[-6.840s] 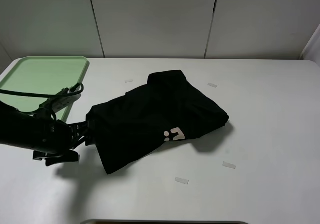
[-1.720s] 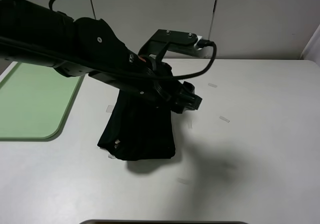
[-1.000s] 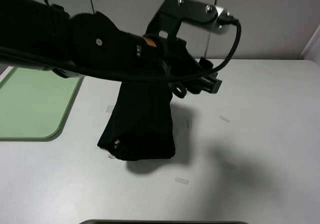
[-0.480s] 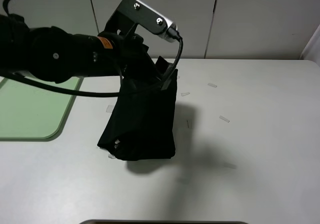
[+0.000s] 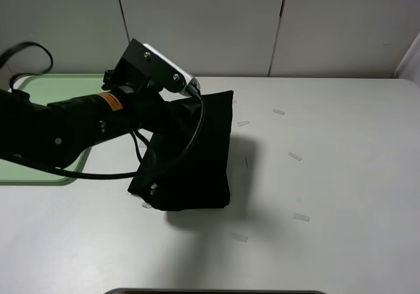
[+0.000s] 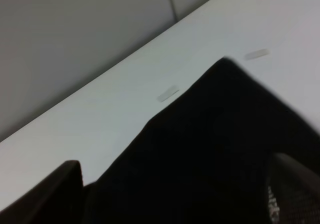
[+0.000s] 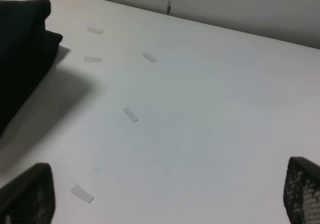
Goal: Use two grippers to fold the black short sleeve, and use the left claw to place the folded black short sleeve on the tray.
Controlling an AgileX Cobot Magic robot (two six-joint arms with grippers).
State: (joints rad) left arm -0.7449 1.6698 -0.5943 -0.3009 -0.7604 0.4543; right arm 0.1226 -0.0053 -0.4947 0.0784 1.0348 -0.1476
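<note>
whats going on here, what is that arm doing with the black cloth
A two-armed robot is folding a black short sleeve that is meant to go on the tray. The shirt lies in a compact folded bundle on the white table, beside the pale-green tray and not yet on it. The left gripper is at the shirt's far edge, its jaws apart with black cloth between them. The right gripper hangs over the table off to the side, jaws wide open and empty.

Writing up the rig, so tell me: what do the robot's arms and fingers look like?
The left arm is black and tubular with an orange label, a black bracket carrying a silvery camera, and looping black cables. The right fingers are dark with a fine mesh texture; the left fingers look alike.
</note>
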